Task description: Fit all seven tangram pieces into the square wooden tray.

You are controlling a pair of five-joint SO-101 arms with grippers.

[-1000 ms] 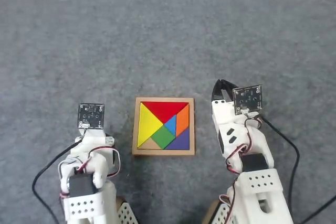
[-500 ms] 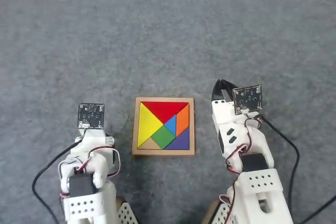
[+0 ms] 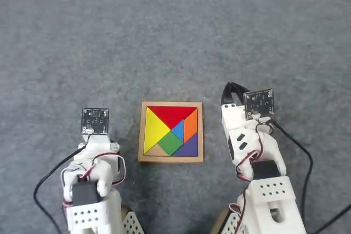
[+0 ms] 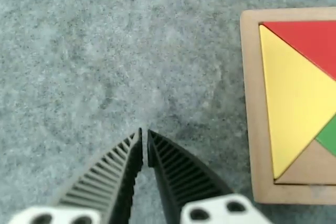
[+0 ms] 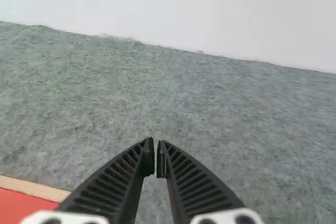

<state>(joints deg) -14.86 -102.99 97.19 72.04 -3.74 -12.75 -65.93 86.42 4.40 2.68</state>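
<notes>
Wooden and square, the tray (image 3: pixel 170 159) is lying on the grey tabletop (image 3: pixel 82 42) between the two arms. It is holding the red piece (image 3: pixel 171 114), yellow piece (image 3: pixel 153 130), blue piece (image 3: pixel 178 131), orange piece (image 3: pixel 190 126), green piece (image 3: pixel 170 143) and purple piece (image 3: pixel 189 147) flush together. The tan triangle (image 3: pixel 157 150) at one near corner is reading as either the seventh piece or bare tray floor; I cannot tell which. The left end effector (image 4: pixel 144 132) and right end effector (image 5: pixel 156 142) are sitting pressed together, pinching nothing, one on each side of the tray. The task is looking finished, or one piece short.
</notes>
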